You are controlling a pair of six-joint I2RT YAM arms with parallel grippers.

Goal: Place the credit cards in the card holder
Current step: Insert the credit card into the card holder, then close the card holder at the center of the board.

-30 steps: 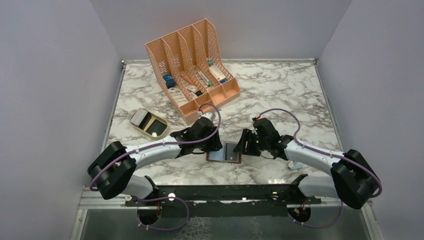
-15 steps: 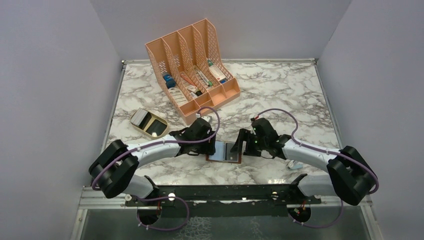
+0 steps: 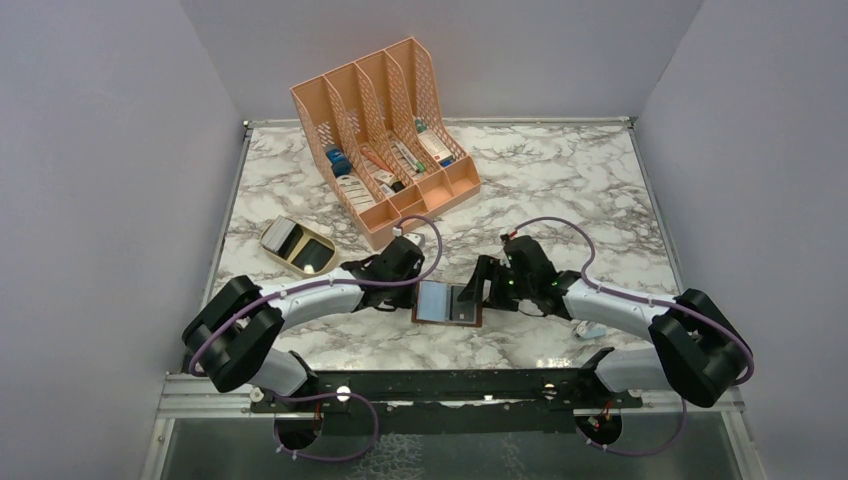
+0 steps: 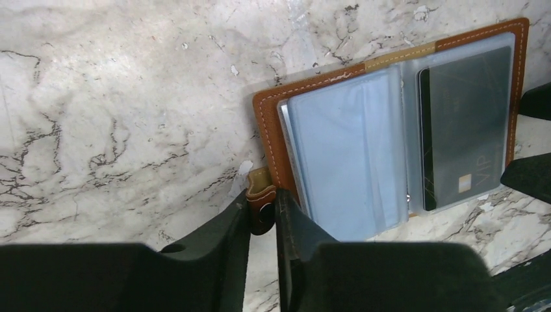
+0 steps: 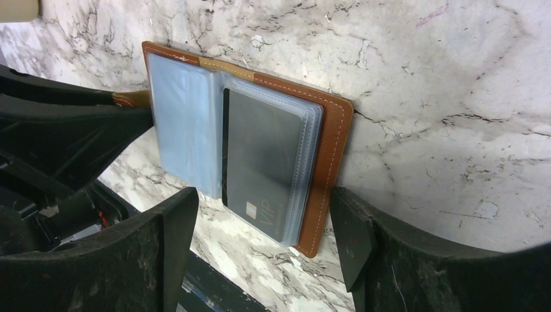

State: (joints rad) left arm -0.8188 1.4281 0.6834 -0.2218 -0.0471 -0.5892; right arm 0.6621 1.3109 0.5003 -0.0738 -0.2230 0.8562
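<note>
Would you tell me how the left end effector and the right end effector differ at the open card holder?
The left end effector has its jaws nearly together, pinching the snap tab of the card holder; the right end effector has its jaws spread wide, clamping nothing. The left one meets the holder at its tab side; the right one straddles the edge beside the dark VIP card. Both are black.

Overhead wide; wrist cams close, sharing card holder [image 4: 268, 136].
</note>
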